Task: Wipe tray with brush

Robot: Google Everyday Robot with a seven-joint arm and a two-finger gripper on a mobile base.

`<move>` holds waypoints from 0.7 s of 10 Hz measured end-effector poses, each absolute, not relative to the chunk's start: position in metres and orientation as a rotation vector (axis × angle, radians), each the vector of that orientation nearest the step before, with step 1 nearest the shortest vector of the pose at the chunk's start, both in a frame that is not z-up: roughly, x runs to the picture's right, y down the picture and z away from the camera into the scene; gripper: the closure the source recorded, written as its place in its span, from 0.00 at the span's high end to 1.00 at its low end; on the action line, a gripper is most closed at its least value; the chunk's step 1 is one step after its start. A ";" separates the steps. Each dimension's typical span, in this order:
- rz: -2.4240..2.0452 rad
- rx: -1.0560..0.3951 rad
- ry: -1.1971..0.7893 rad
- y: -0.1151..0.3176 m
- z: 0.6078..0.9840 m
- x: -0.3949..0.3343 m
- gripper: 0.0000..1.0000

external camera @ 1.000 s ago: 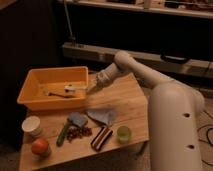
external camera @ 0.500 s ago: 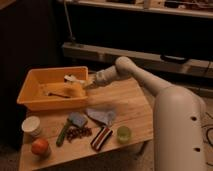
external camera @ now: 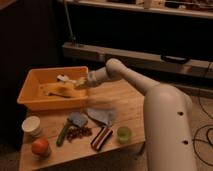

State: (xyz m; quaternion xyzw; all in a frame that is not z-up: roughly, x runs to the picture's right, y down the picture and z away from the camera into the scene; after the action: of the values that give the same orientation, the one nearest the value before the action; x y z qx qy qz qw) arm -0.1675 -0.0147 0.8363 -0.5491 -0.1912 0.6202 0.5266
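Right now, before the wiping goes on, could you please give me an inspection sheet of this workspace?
Surface: wooden table, crowded at the front.
Job's things: yellow tray at back left; whitish brush inside it.
Clutter: white cup, orange fruit, striped block, green cup, blue-grey cloth.
Grippers: gripper at the tray's right rim, by the brush.
Cables: dark cables on floor, right.
Surroundings: dark shelving behind.
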 end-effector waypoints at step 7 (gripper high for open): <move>0.955 -1.607 -0.167 0.009 0.754 -0.142 0.00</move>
State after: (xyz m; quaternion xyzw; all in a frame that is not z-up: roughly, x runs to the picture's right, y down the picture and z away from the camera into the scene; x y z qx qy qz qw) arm -0.1424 0.0091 0.7545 -0.6907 -0.0717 0.4104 0.5911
